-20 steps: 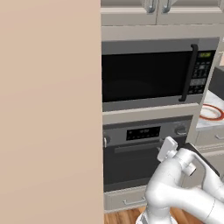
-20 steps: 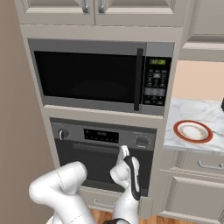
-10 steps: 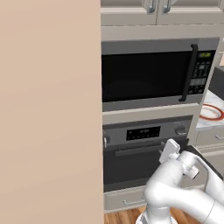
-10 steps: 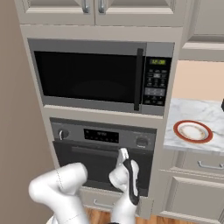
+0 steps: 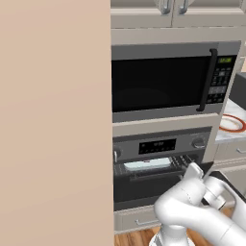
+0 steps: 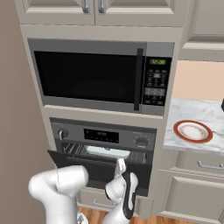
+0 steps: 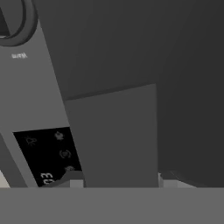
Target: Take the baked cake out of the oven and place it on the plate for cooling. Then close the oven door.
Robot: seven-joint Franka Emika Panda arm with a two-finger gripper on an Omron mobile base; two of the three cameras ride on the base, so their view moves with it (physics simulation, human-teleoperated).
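— Where do things stand?

— The oven door point(image 6: 98, 168) hangs part open, and the pincer point(image 6: 120, 165) sits at its top edge. Just above, past the gap, a pale tray point(image 6: 108, 152) rests on the rack; I can't make out the cake. The plate point(image 6: 193, 131) waits on the counter point(image 6: 205, 113), up and well to the right.

— And the step?

— Pull down and outward along the door's arc — steady, without slipping off.

— The pincer?

— In the hand view a broad dark bar lies between the tips; whether they clamp it I cannot tell.
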